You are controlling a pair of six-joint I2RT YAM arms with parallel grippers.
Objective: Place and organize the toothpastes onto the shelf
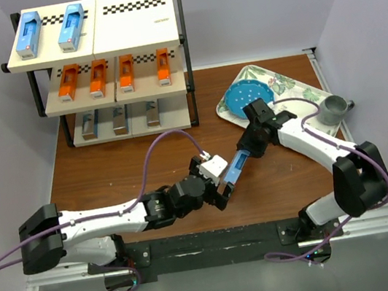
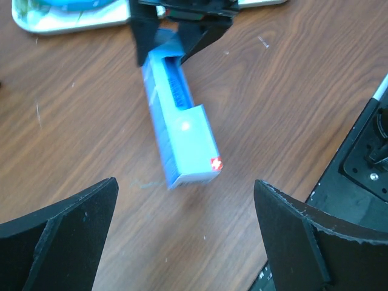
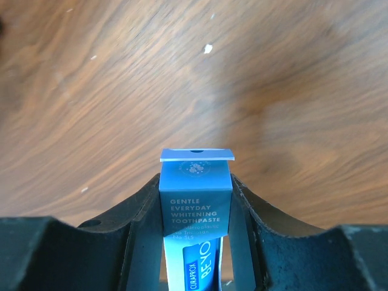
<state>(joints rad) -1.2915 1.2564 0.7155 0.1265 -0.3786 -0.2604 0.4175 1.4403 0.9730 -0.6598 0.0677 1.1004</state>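
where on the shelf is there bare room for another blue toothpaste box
Free: the top tier's right board, beside the two light blue cartons. Also the bottom tier's right end, past the grey cartons. Crowded: the middle tier, four orange cartons across it.

One shelf stood at the far left, with three tiers. Ten toothpastes showed in all. Two light blue cartons lay on the top tier, four orange cartons on the middle tier and three silver-grey cartons on the bottom tier. One more light blue carton was over the worktop, near the middle. At the far right were one floral tray, one blue dish and one grey cup.
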